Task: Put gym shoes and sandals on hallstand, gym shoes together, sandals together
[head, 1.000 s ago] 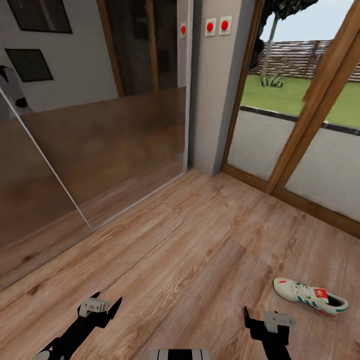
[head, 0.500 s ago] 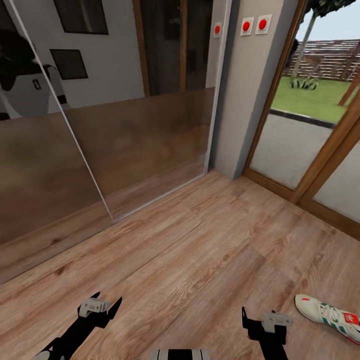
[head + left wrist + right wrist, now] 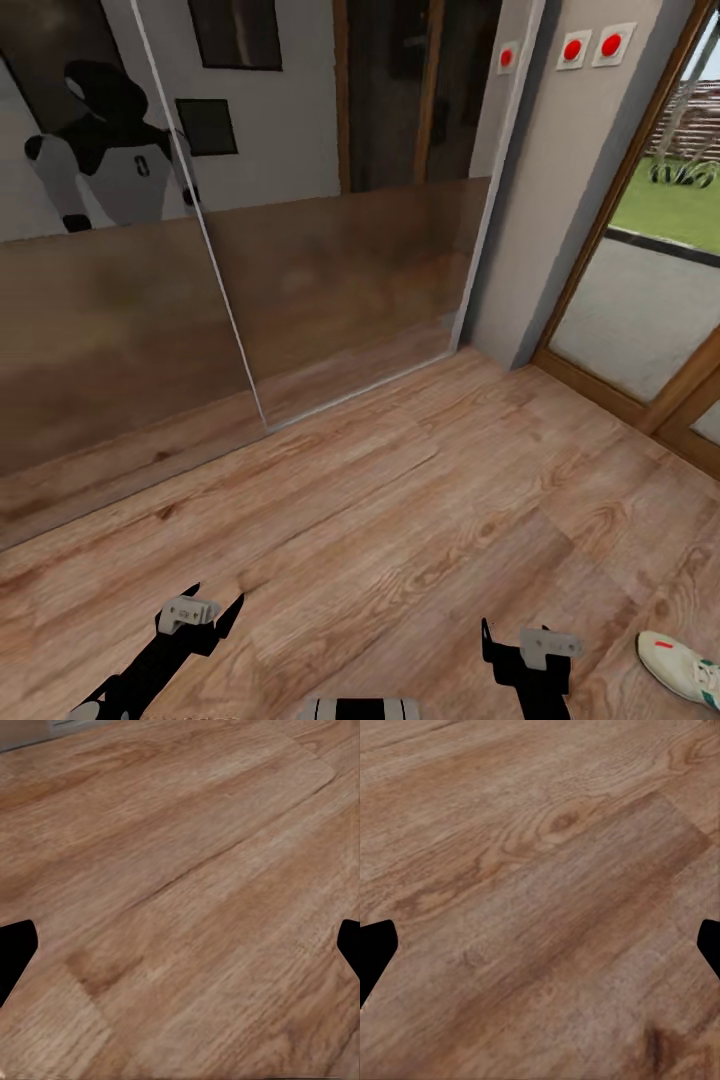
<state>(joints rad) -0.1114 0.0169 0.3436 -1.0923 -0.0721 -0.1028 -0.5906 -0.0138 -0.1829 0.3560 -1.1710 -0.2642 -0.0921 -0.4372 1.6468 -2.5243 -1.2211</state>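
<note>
One gym shoe (image 3: 685, 665), white with a red mark and green trim, lies on the corridor floor (image 3: 400, 520) at the lower right edge of the head view, cut off by the frame. The other gym shoe, the sandals and the hallstand are out of view. My left gripper (image 3: 212, 600) hovers low over bare planks, open and holding nothing; in its wrist view the black fingertips (image 3: 15, 949) stand wide apart over wood. My right gripper (image 3: 522, 640) is open too, left of the shoe and apart from it, its fingertips (image 3: 375, 952) over bare floor.
Mirrored sliding panels (image 3: 330, 280) run along the far left side, showing my own reflection (image 3: 110, 150). A grey wall pillar with red buttons (image 3: 590, 48) stands at the back right, beside a wood-framed glass door (image 3: 650, 310) to the garden.
The camera has swung left: the whole picture has shifted right, the gym shoe has slid to the right edge, and my reflection has come into the mirror. Both grippers keep their pose.
</note>
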